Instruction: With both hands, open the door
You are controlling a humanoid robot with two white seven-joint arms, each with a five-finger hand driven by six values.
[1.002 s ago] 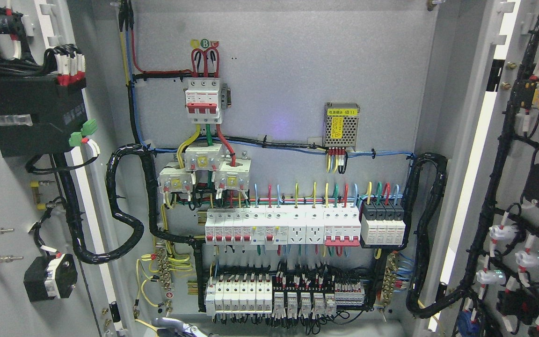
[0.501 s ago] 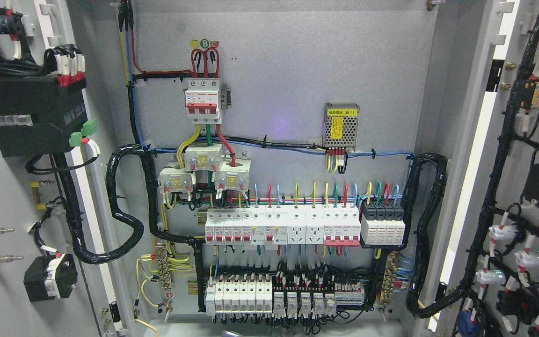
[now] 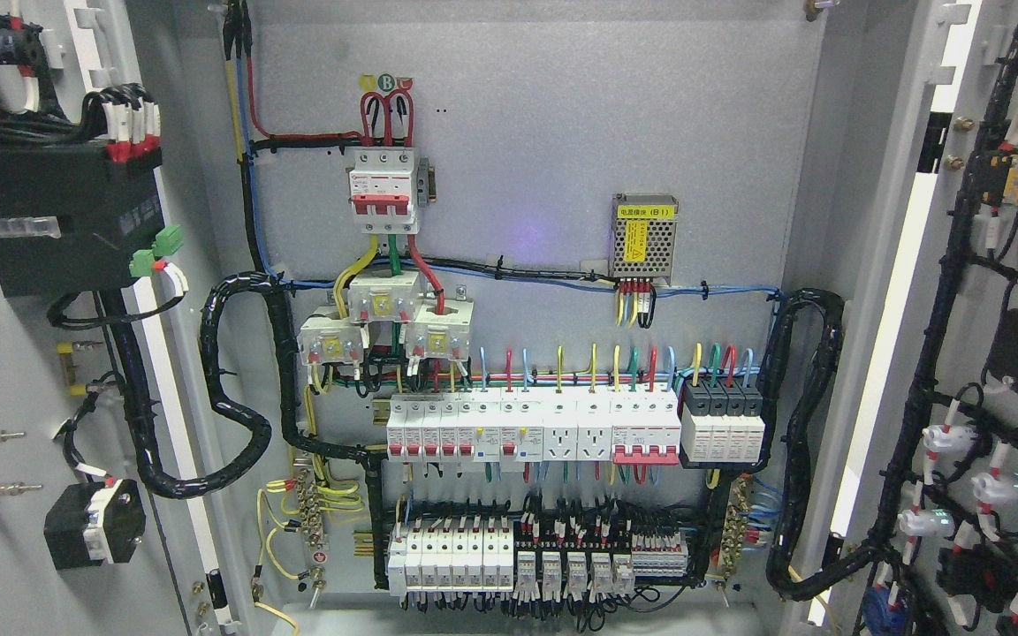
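Observation:
The electrical cabinet stands with both doors swung wide. The left door point(image 3: 5, 353) fills the left edge, its inner face carrying a black module and wiring. The right door point(image 3: 1017, 291) fills the right edge, lined with black cable looms and white lamp backs. Between them the grey back panel point(image 3: 544, 132) shows a red-handled main breaker point(image 3: 383, 190), rows of white breakers point(image 3: 531, 428) and relays below. Neither of my hands nor any part of an arm shows in the head view.
A small perforated power supply point(image 3: 644, 234) sits on the back panel at upper right. Thick black cable conduits point(image 3: 244, 415) loop from each door into the cabinet sides. The cabinet's bottom lip point(image 3: 509, 618) runs along the lower edge.
A grey hand part that showed at the bottom edge left of the middle one second ago has dropped out of view. The doors have not moved.

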